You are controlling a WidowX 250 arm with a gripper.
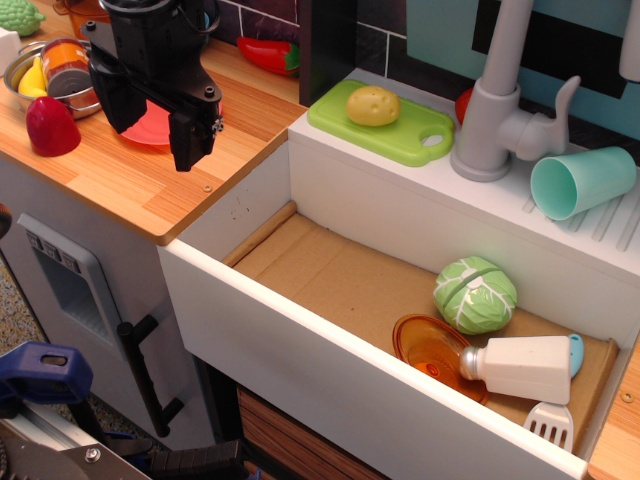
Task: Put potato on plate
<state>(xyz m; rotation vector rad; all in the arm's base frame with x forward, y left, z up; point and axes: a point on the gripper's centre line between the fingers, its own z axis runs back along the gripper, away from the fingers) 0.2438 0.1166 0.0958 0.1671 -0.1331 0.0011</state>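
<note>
The potato (pixel 372 105), yellowish-tan with brown specks, lies on a green cutting board (pixel 415 137) on the ledge behind the sink. The pink-red plate (pixel 148 130) sits on the wooden counter at the left, mostly hidden behind my gripper. My black gripper (pixel 155 128) hangs over the plate, well to the left of the potato. Its two fingers (pixel 192 140) stand apart with nothing between them.
The sink basin (pixel 330 270) holds a green cabbage (pixel 475 294), an orange dish (pixel 430 348), a white shaker (pixel 525 366) and a spatula (pixel 548 425). A grey faucet (pixel 492 110) and teal cup (pixel 582 182) stand right. A red toy (pixel 52 127) and metal bowl (pixel 22 72) sit left.
</note>
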